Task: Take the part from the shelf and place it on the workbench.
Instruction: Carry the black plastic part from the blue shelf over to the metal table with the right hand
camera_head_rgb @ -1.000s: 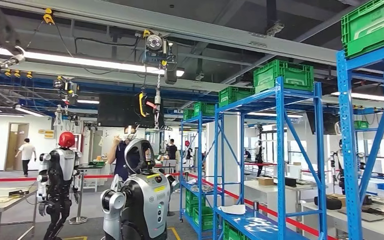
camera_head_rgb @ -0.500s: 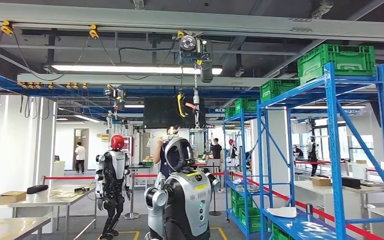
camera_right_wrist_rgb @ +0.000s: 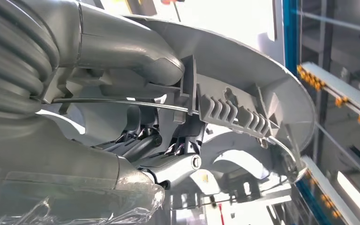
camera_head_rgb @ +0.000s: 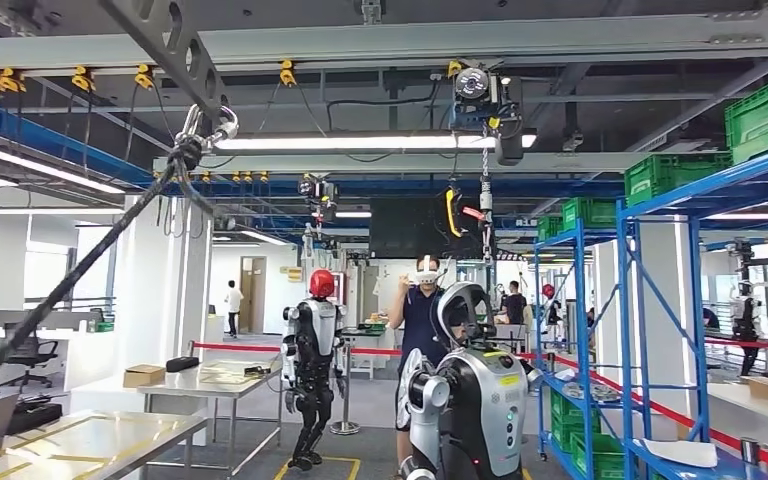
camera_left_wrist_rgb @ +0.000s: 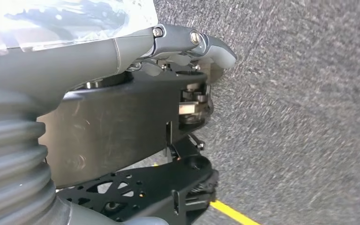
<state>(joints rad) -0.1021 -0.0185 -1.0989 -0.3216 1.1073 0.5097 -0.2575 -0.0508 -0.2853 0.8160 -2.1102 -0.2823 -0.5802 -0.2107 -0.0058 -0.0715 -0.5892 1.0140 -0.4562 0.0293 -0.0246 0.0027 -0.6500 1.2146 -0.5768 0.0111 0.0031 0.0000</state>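
In the right wrist view my right hand (camera_right_wrist_rgb: 145, 136) grips the part (camera_right_wrist_rgb: 248, 84), a pale grey curved plastic panel with a ribbed clip block on its inner face. My thumb (camera_right_wrist_rgb: 131, 51) lies over its near edge and the darker fingers are curled under it. In the left wrist view my left hand (camera_left_wrist_rgb: 136, 108) hangs over grey carpet with nothing in it, its thumb (camera_left_wrist_rgb: 211, 44) lying straight. The head view looks out across the hall: a steel-topped workbench (camera_head_rgb: 90, 440) stands at the lower left and blue shelves (camera_head_rgb: 625, 330) stand at the right.
Another grey robot (camera_head_rgb: 475, 400) stands ahead, with a person (camera_head_rgb: 422, 310) wearing a headset behind it. A red-headed robot (camera_head_rgb: 310, 350) stands beside a second table (camera_head_rgb: 210, 378) with a cardboard box. A dark cable (camera_head_rgb: 80, 270) slants across the left. Green crates (camera_head_rgb: 670, 175) top the shelves.
The whole head view has swung to the left: the shelves and both robots slid to the right, and the tables and a slanting cable came into view at the left.
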